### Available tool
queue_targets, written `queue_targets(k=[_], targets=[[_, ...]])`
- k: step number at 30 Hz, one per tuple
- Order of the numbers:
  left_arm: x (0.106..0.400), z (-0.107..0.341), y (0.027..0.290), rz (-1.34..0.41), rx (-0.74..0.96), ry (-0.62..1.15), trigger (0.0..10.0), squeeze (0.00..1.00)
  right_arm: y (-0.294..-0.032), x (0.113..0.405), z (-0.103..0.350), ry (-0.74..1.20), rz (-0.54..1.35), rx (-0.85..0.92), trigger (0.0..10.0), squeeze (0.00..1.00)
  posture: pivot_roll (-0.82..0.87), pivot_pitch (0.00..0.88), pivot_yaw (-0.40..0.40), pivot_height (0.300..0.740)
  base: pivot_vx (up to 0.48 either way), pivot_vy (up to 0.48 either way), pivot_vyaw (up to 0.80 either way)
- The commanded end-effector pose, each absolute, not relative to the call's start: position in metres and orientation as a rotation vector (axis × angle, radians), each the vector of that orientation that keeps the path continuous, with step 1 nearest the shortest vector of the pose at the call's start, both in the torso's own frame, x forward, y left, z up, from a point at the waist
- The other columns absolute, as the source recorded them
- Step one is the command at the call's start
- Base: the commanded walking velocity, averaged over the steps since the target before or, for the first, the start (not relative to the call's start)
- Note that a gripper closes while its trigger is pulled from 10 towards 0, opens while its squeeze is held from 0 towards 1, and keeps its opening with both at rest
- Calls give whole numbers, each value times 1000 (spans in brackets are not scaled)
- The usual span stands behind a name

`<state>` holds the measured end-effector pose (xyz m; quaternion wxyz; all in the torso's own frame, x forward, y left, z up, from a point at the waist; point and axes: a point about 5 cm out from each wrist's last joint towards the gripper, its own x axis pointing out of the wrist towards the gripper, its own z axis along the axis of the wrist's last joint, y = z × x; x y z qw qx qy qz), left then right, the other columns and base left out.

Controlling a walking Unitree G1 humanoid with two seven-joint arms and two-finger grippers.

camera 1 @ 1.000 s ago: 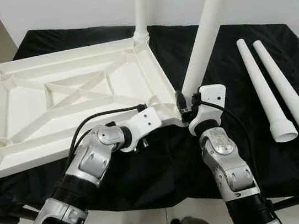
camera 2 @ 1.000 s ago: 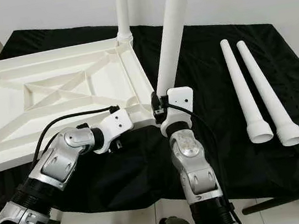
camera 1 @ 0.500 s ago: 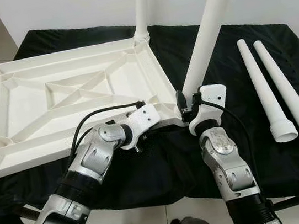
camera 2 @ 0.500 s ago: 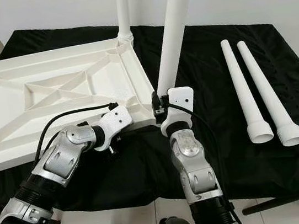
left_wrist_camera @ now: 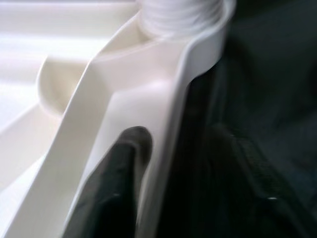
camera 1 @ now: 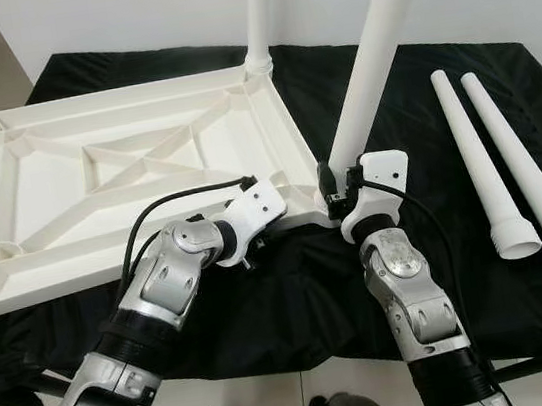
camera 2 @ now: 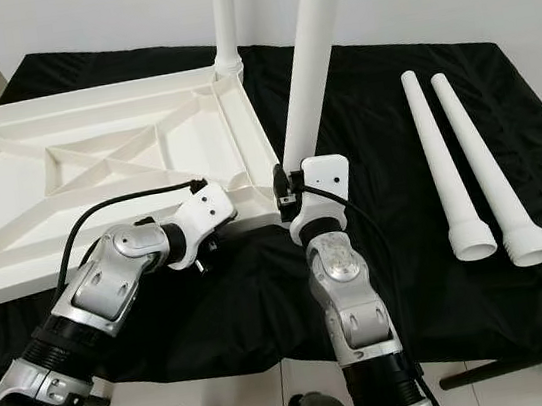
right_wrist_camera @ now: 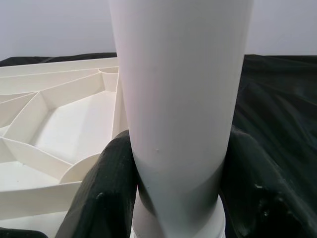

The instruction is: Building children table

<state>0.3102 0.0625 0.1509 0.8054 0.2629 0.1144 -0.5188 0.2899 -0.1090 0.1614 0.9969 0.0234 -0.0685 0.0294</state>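
Note:
A white plastic tabletop (camera 1: 135, 167) lies upside down on the black cloth. One white leg (camera 1: 257, 13) stands in its far right corner socket. My right gripper (camera 1: 340, 175) is shut on a second leg (camera 1: 376, 52), which rises slightly tilted from the near right corner socket. In the right wrist view its fingers (right_wrist_camera: 106, 193) clasp the leg (right_wrist_camera: 178, 99) from both sides. My left gripper (left_wrist_camera: 173, 188) is open astride the tabletop's near rim (left_wrist_camera: 163, 124) beside that corner, with one finger (left_wrist_camera: 119, 188) inside the rim and the other outside.
Two loose white legs (camera 1: 476, 169) (camera 1: 527, 167) lie side by side on the cloth at the right, wide ends toward me. The black-draped table (camera 1: 295, 301) ends just before my feet, with pale floor beyond its left side. A white wall stands behind.
My left wrist has rolled and crept a little along the near rim, and the tabletop has shifted slightly with it. The right gripper still holds the leg in the same spot.

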Motion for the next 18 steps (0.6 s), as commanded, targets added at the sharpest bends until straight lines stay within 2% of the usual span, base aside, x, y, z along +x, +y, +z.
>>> queue_targets(k=[1, 7, 8, 9, 18], targets=[[302, 153, 59, -1205, 539, 246, 10000, 1000, -116, 290, 145, -55, 23, 40, 10000, 0, -22, 78, -36, 740, 0, 0, 0], [296, 160, 55, -1259, 525, 198, 10000, 1000, -116, 290, 144, -54, 23, 39, 10000, 0, -23, 75, -36, 740, 0, 0, 0], [297, 165, 53, -1258, 502, 170, 10000, 129, -116, 291, 144, -55, 23, 41, 10000, 0, -23, 74, -36, 740, 0, 0, 0], [299, 170, 52, -1242, 466, 153, 10000, 0, -116, 290, 144, -56, 24, 40, 10000, 0, -23, 74, -36, 740, 0, 0, 0], [323, 177, 56, -1049, 448, 129, 10000, 0, -116, 291, 144, -58, 20, 38, 10000, 0, -28, 71, -36, 740, 0, 0, 0]])
